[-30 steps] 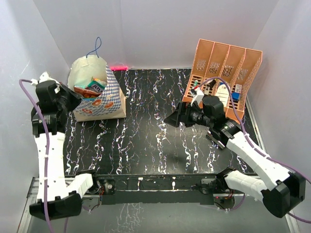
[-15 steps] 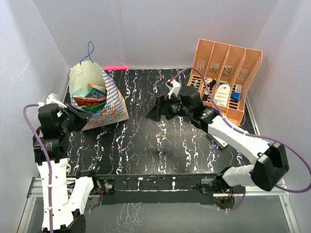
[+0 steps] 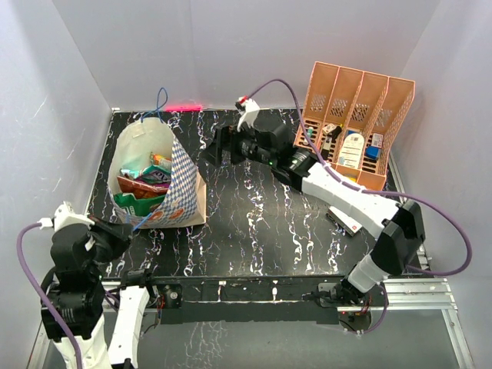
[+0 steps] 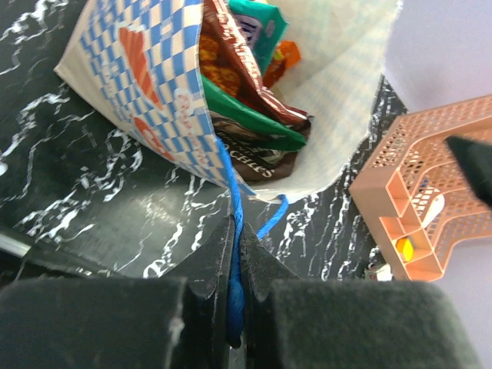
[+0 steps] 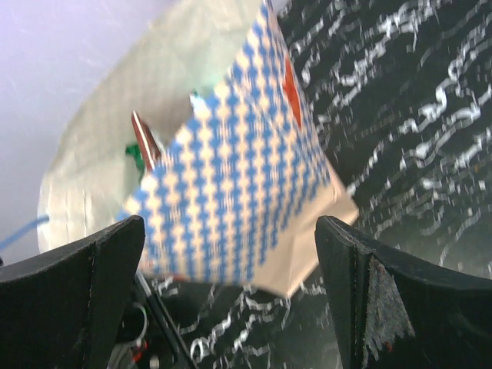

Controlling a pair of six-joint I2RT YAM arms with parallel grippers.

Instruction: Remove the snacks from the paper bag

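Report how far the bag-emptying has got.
Done: nothing; the visible snacks all sit inside the paper bag, and no packet is out yet. In hand: the left gripper is shut on the bag's blue cord handle, and the open right gripper faces the bag. Left: lifting out every packet.

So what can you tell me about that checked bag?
The paper bag is cream inside, blue-and-white checked outside with red-orange logos. It sits on the left of the black marbled table, mouth gaping, glossy snacks packed inside. The left gripper is shut on one blue cord handle; the other handle pokes up at the far rim.
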